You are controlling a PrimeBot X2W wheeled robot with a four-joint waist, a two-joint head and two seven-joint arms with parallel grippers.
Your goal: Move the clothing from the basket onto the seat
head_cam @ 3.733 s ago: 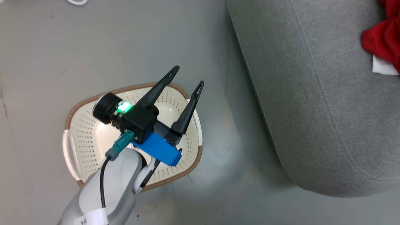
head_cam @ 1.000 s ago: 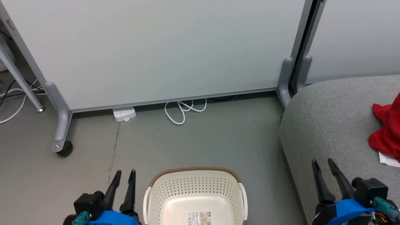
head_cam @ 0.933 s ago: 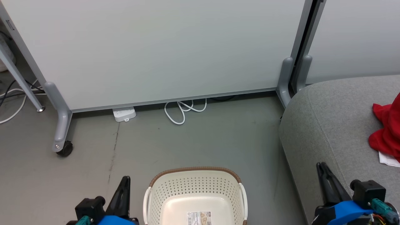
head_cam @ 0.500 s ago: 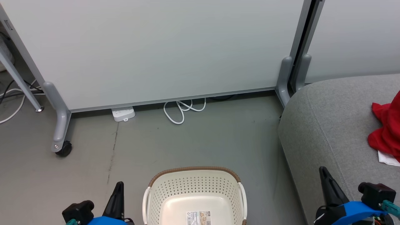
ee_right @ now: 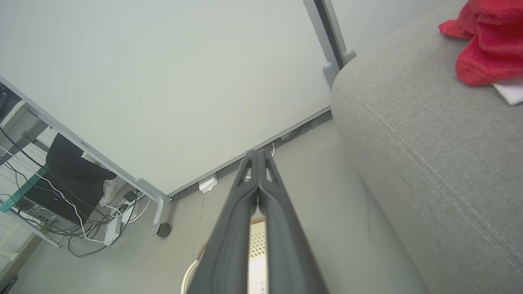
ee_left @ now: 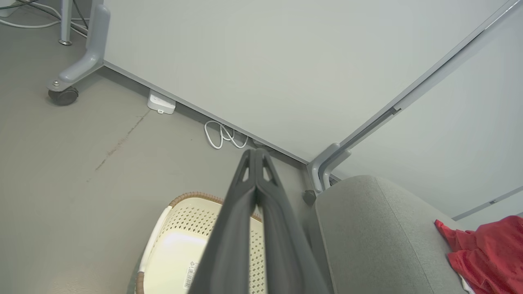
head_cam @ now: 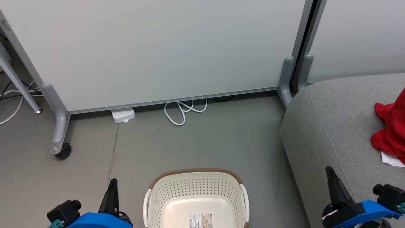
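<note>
The cream basket point(head_cam: 196, 193) with its brown rim stands on the floor at the bottom centre, with only a sticker on its floor. The red clothing point(head_cam: 390, 126) lies on the grey seat point(head_cam: 335, 126) at the right edge. In the left wrist view the clothing point(ee_left: 486, 255) also lies on the seat point(ee_left: 376, 237). My left gripper point(head_cam: 113, 182) is shut and empty, left of the basket. The right gripper point(head_cam: 330, 170) is shut and empty over the seat's front corner. Its own view looks past the shut fingertips point(ee_right: 258, 153) at the clothing point(ee_right: 486, 45).
A large pale panel on grey wheeled feet point(head_cam: 60, 133) stands behind the basket. A white power strip point(head_cam: 123, 115) and a looped white cable point(head_cam: 183, 110) lie at its foot. More cables and a desk leg are at far left.
Both grippers have shut, from open a second ago. They have both shifted slightly in the head view. The camera has tilted slightly.
</note>
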